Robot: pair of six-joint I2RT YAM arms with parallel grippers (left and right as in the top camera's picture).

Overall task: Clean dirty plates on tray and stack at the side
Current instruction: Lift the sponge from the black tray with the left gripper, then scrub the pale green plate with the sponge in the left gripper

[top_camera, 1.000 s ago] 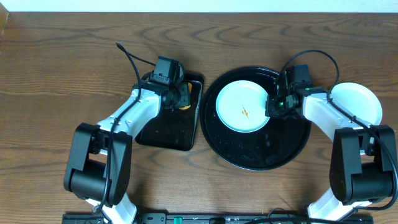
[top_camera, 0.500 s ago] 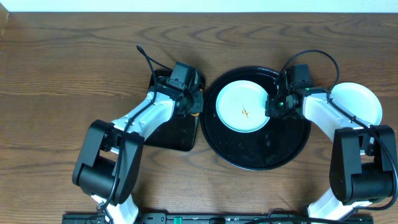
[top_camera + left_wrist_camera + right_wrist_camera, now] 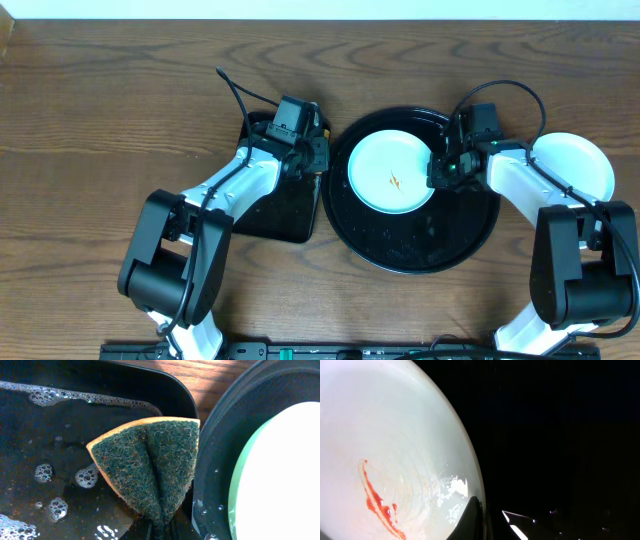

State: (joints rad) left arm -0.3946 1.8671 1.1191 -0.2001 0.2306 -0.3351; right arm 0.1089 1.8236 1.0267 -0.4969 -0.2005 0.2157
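Both clamped, L hand [image 3: 312,160] on sponge [image 3: 147,467], R hand [image 3: 437,170] on plate [image 3: 385,160] rim, wood tabletop [image 3: 100,120]

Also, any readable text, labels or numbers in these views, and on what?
None readable.
No print shows on the plate, the sponge, the round tray or the soapy tray.
The red mark on the plate is a smear, not a sign.
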